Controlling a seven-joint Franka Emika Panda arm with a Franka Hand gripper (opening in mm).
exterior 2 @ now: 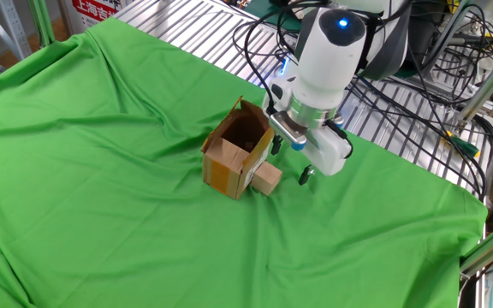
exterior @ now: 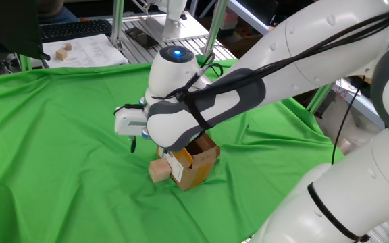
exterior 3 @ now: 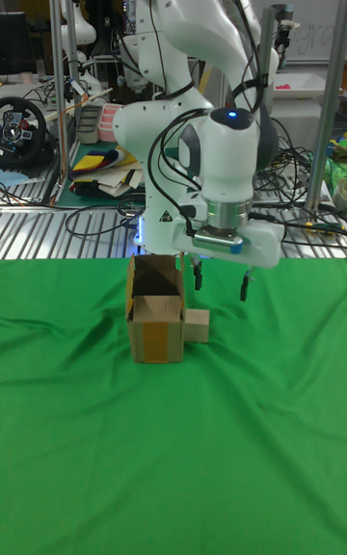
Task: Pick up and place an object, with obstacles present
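Note:
The object, a small pale tan wooden cube (exterior: 159, 170) (exterior 2: 266, 179) (exterior 3: 198, 325), rests on the green cloth and touches the side of the obstacle, a small brown cardboard box (exterior: 194, 162) (exterior 2: 234, 156) (exterior 3: 155, 320) with raised flaps and a dark inside. My gripper (exterior: 144, 145) (exterior 2: 290, 162) (exterior 3: 221, 285) hangs a little above the cloth, just beside the cube and the box. It is open, and nothing is between its two dark fingers. The arm hides part of the box in one fixed view.
The green cloth (exterior: 59, 148) covers the table in folds. At the back left, white paper (exterior: 90, 50) carries two small blocks (exterior: 63, 51) beside a keyboard (exterior: 73, 29). A metal grille (exterior 2: 195, 34) and cables (exterior 2: 400, 94) border the cloth.

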